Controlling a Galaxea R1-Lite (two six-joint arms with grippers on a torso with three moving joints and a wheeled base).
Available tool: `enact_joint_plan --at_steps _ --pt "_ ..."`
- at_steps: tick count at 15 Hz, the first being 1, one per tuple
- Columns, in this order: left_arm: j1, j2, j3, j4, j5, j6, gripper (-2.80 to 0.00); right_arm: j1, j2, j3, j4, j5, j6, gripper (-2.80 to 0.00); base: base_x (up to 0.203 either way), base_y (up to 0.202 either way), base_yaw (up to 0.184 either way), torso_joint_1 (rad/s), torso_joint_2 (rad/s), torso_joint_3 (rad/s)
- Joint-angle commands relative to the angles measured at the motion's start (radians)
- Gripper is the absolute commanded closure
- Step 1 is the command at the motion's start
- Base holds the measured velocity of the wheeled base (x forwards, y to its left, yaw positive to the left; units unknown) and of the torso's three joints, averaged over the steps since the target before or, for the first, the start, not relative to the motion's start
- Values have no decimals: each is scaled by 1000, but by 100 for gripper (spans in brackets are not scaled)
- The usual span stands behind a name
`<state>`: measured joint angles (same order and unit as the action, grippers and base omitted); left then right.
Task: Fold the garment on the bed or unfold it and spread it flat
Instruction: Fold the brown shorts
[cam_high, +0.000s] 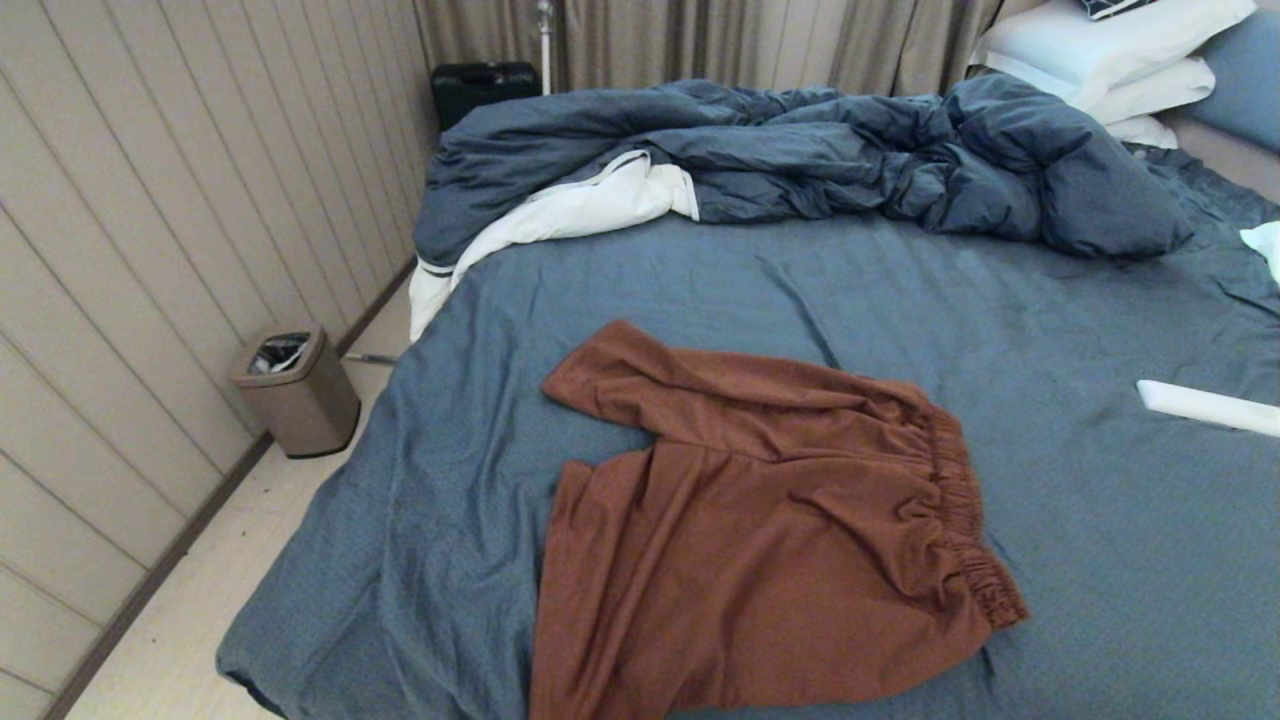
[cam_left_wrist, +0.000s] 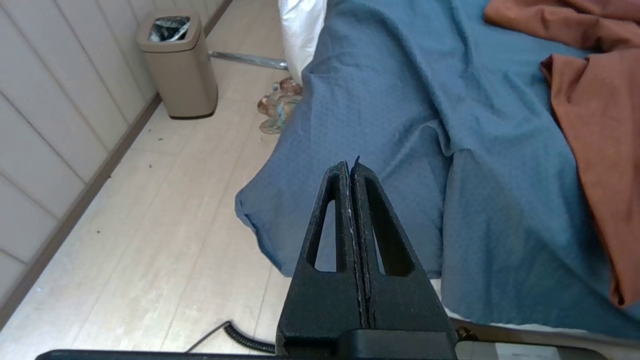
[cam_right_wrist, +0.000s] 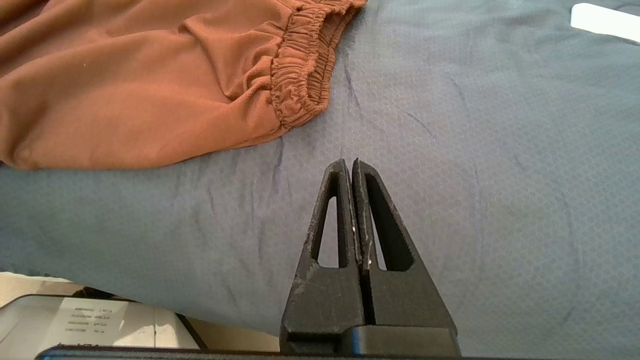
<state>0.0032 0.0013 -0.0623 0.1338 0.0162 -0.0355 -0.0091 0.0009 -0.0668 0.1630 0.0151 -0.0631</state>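
The garment (cam_high: 780, 520), rust-brown shorts, lies spread on the bed (cam_high: 1050, 330), legs pointing left and the gathered waistband (cam_high: 960, 500) on the right. Neither arm shows in the head view. My left gripper (cam_left_wrist: 351, 164) is shut and empty, hanging over the bed's near-left corner and the floor; the garment's leg (cam_left_wrist: 600, 125) is off to one side of it. My right gripper (cam_right_wrist: 349, 163) is shut and empty too, above bare sheet near the bed's front edge, a short way from the waistband (cam_right_wrist: 305, 70) of the garment (cam_right_wrist: 125, 85).
A rumpled dark-blue duvet (cam_high: 800, 160) with white lining lies across the far side, white pillows (cam_high: 1110, 50) at the far right. A white flat object (cam_high: 1205, 407) rests on the sheet at right. A beige bin (cam_high: 297, 388) stands on the floor by the wall.
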Motion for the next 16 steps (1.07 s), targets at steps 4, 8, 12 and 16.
enact_joint_plan --at_steps 4,8,12,16 --pt "0 86 -109 7 2 21 0 0 117 -148 45 0 -19 0 0 0 0 0 0 0" --pt "0 410 -457 15 -17 -21 0 39 390 -401 57 3 -12 0 0 0 0 0 0 0" --pt "-1 717 -767 131 -76 -39 0 68 692 -607 68 4 -3 0 0 0 0 0 0 0" --pt "-2 1045 -1028 379 -251 -95 0 77 1065 -885 206 20 144 0 0 0 0 0 0 0"
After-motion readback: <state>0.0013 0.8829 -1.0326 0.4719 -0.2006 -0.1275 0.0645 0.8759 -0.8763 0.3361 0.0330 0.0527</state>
